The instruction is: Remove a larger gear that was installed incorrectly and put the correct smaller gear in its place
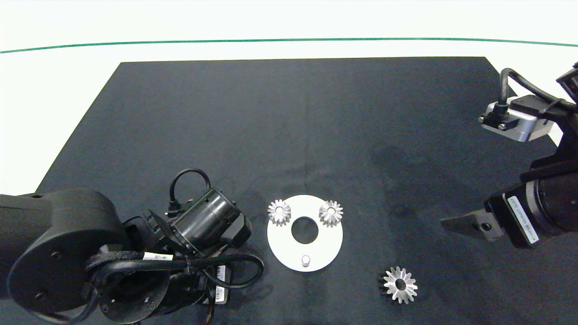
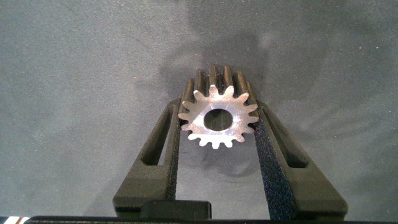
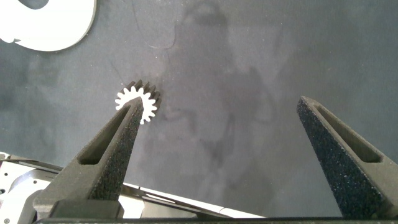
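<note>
The left hand [image 2: 217, 127] is seen pinching the smaller gear [image 2: 217, 118] between its pads, low over the black mat beside the white disc [image 1: 320, 253], while the right hand [image 3: 217, 124] is held spread and idle at the tabletop's right. The larger gear [image 1: 400, 285] is already laid off the disc; the disc's front peg [image 1: 305, 260] stands bare. A tilted gear could be jammed against the peg, since the bore must be aligned squarely.

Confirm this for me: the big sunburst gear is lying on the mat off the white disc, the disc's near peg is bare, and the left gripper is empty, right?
Not quite. The left gripper is shut on the smaller gear, as the left wrist view shows. The rest holds: the larger gear lies off the white disc, whose near peg is bare.
</note>
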You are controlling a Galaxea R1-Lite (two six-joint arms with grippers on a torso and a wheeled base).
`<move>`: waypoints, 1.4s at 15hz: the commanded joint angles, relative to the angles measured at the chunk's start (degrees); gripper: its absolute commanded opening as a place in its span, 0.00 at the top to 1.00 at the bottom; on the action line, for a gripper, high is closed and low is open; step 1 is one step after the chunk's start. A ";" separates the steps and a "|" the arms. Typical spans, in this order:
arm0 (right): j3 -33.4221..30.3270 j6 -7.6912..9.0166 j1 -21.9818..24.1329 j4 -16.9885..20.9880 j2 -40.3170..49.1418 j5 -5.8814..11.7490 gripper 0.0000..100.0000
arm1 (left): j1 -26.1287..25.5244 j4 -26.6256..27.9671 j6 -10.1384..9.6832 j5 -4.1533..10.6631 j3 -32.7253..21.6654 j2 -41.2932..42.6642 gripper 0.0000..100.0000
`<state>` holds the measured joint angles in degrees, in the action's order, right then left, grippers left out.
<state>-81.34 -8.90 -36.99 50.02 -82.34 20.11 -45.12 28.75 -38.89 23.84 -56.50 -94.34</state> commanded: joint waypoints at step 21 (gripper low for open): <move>-0.05 1.08 2.01 0.34 0.60 0.19 0.00 | -10.61 8.34 6.81 0.15 -8.45 0.12 0.99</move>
<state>-81.40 -7.83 -35.57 50.08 -82.01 20.18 -54.98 36.90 -31.98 23.81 -64.66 -93.55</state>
